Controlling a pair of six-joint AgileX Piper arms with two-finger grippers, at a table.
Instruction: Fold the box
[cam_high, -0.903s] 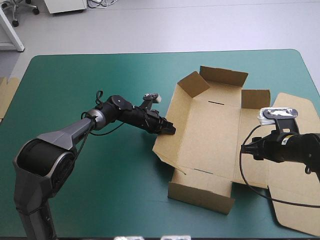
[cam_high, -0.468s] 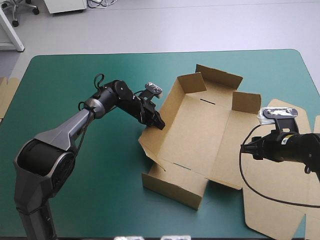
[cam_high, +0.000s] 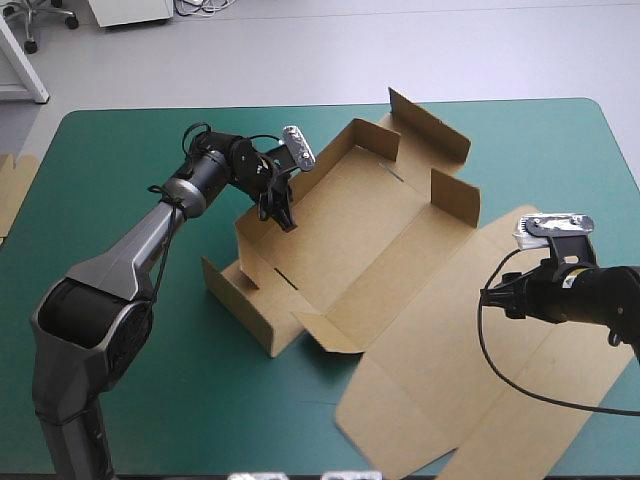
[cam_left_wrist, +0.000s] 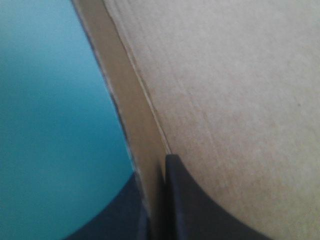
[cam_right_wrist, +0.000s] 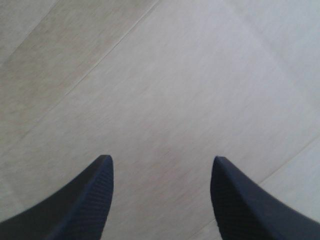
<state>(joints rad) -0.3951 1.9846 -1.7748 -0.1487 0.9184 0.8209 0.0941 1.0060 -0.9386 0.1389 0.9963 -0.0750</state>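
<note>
At desk's (cam_high: 120, 140) left edge, a strip of spare board (cam_high: 12, 190) lies well apart from the work. Next, the left arm (cam_high: 150, 240) reaches out w/ left jaws pinching the box (cam_high: 380, 230) by one long upright wall. Its wrist view shows the black fingers (cam_left_wrist: 200, 210) all but pressed together, board edge btwn them, teal-green cover just beside.

From those jaws the box spreads ahead, toward the right arm (cam_high: 590, 300): an open tray, walls up, lid flat. Its long axis runs diagonal, near-left to far-right across the desk.

Right jaws stand spread over the flat lid w/ plain board under and ahead of them, and the tray's walls lie further ahead. Prob. hovering, not touching; contact can't be told from these views.

So the left arm is nearer, already gripping. The right would have to reach ahead to meet a wall.

Vs earlier: the box sat squarer to the desk edges and further right. It has since swung and slid left, lid trailing under the right jaws. Those haven't shifted.
</note>
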